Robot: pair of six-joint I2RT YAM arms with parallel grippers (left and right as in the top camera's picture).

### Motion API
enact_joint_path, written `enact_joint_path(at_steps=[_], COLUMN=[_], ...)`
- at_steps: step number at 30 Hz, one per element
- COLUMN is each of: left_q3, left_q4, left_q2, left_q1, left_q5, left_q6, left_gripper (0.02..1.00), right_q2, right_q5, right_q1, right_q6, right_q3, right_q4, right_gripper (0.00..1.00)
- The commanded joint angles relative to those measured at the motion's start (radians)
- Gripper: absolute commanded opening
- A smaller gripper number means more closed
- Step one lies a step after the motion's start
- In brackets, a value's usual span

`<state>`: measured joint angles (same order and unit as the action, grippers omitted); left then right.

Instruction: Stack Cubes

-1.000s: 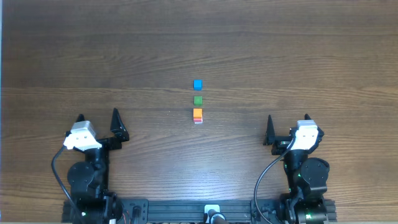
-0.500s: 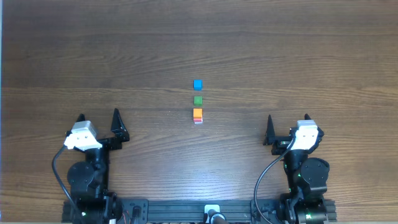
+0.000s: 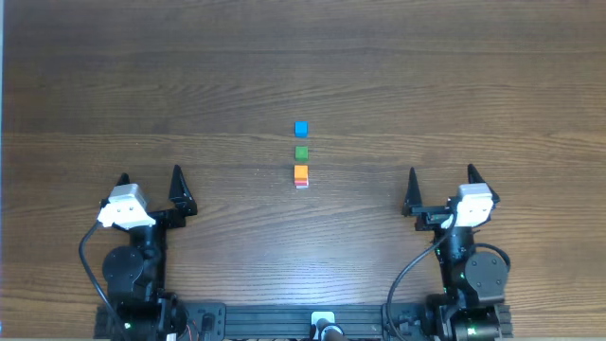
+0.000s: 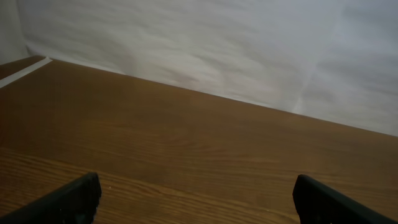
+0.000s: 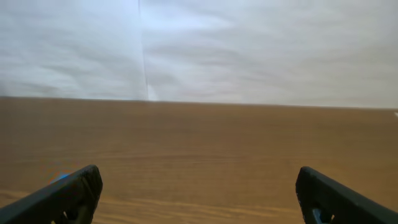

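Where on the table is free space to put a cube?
Bare table lies between the left gripper and the cubes, between them and the right gripper, and beyond the blue cube. Crowded: the gaps around the green cube, toward the orange cube.

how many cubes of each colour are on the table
blue cube: 1
green cube: 1
orange cube: 1
red cube: 1, just an edge showing under the orange one
white cube: 1, just an edge showing under the red one
total: 5
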<state>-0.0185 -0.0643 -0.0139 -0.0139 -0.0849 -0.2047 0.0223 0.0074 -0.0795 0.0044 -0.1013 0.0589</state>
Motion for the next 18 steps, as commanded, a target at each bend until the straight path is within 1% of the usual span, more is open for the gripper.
enact_joint_path(at_steps=[1,4,9,13,18], left_q3=[0.012,0.012,0.012,0.012,0.012], left_q4=[-0.001,-0.001,-0.001,-0.002,-0.002], left_q2=[0.006,0.006,0.006,0.006,0.003], left_q1=[-0.005,-0.005,-0.005,-0.005,-0.005], left_q5=[0.010,0.010,0.010,0.010,0.010], left_q6=[0.014,0.014,0.014,0.014,0.014], left_gripper=[1.000,1.000,1.000,1.000,1.000], right_q2=[0.069,0.184,0.433,0.636,0.849], right_q5=[-0.030,-0.029,-0.030,-0.029,-0.029], right_q1=[-0.009,-0.010,-0.029,-0.066,-0.139], right_q6=[-0.004,-0.014,-0.013,0.019,0.036], right_q3=[-0.174,-0.323,-0.615,-0.835,-1.023], right_q4=[0.038,0.126,0.342,0.504,0.619], right_gripper=[0.993,0.993,0.991,0.993,0.991])
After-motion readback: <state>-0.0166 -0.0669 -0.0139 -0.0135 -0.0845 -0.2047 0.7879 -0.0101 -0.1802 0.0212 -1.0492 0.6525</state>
